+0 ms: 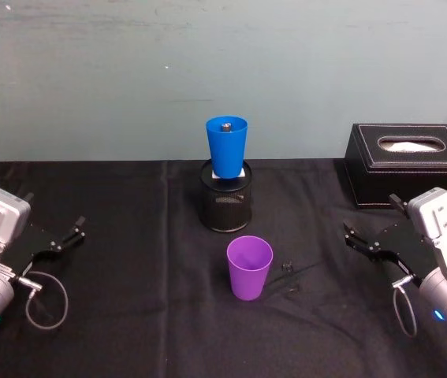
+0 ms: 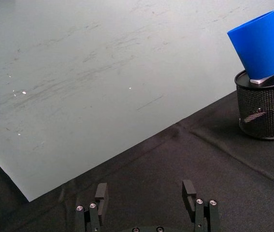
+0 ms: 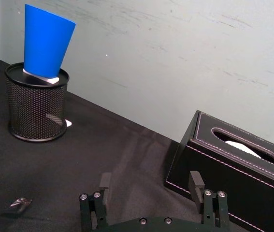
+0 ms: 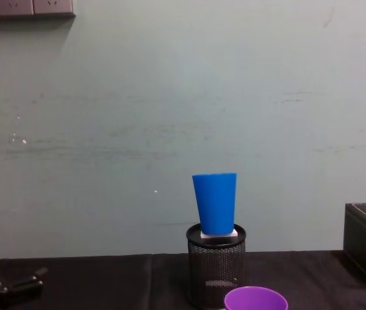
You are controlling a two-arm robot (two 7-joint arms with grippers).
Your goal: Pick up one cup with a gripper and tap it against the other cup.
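Closest to the robot, the purple cup (image 1: 249,268) stands free on the black-clothed worktop (image 1: 144,315). It is upright, its long axis vertical, with the wide mouth up and the narrow base down. From above its hollow inside is open to sight, while the chest view catches just its rim (image 4: 255,299) at the bottom edge. Directly behind it, a little to the robot's left and not touching it, sits a black wire-mesh pen holder (image 1: 225,205). The blue cup (image 1: 226,146) stands on top of this holder, also mouth up and close to vertical. Its narrow foot is set on a white block (image 1: 237,172) on the holder's flat top. The head view looks down into the blue cup and finds a small grey stud (image 1: 225,125) at its bottom. The chest view gives the side profile instead (image 4: 215,203), tapering down to the holder. Farther out to the right, a black tissue box (image 1: 411,164) lies against the pale wall (image 1: 89,79). The left gripper (image 2: 144,187) hovers low at the worktop's left side, its fingers spread wide and holding nothing. The right gripper (image 3: 150,176) sits at the right side just in front of the tissue box, likewise spread and holding nothing. Both are well apart from the cups.
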